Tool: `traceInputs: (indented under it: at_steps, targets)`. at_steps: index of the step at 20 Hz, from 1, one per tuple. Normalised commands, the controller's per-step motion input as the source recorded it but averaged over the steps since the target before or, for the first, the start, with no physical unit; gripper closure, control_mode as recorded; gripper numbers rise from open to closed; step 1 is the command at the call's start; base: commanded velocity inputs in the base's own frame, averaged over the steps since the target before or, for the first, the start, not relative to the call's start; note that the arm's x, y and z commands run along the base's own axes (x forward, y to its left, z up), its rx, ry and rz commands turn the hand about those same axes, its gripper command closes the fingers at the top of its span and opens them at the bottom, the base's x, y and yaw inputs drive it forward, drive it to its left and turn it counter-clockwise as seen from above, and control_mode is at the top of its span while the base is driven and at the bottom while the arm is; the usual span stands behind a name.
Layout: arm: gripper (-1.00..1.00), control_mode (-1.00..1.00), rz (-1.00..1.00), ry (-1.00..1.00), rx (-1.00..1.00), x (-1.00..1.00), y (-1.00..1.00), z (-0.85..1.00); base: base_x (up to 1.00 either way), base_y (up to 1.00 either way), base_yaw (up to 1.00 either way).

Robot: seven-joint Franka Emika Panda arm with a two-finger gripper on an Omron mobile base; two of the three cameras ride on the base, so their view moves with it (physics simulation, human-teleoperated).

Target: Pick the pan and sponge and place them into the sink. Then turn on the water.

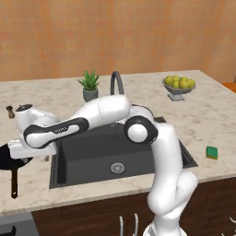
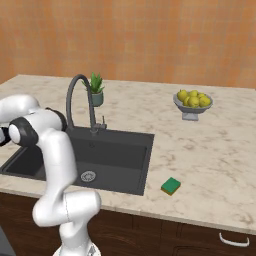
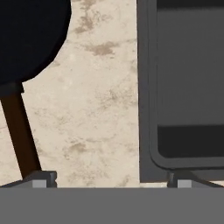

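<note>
Reaching left over the counter, our gripper hovers with fingertips apart, empty. We see the pan near the counter's left edge, half hidden by the arm. The sponge lies right of the sink, near the front edge.

Bare counter between pan and sink.
</note>
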Motion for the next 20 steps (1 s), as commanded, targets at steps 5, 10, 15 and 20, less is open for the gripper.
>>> traceInputs:
  at_steps: [5,10,15,20]
  targets:
    - [-1.00,-1.00,0.00,0.00,-0.02,0.00,0.21,-0.05,0.00,0.00,0.00]
    - [-1.00,-1.00,0.00,0.00,-0.01,0.00,0.36,-0.21,0.00,0.00,0.00]
    - [-1.00,-1.00,0.00,0.00,0.00,0.00,0.38,-0.25,0.00,0.00,0.00]
    - [-1.00,-1.00,0.00,0.02,-0.03,0.00,0.42,-0.31,0.00,0.00,0.00]
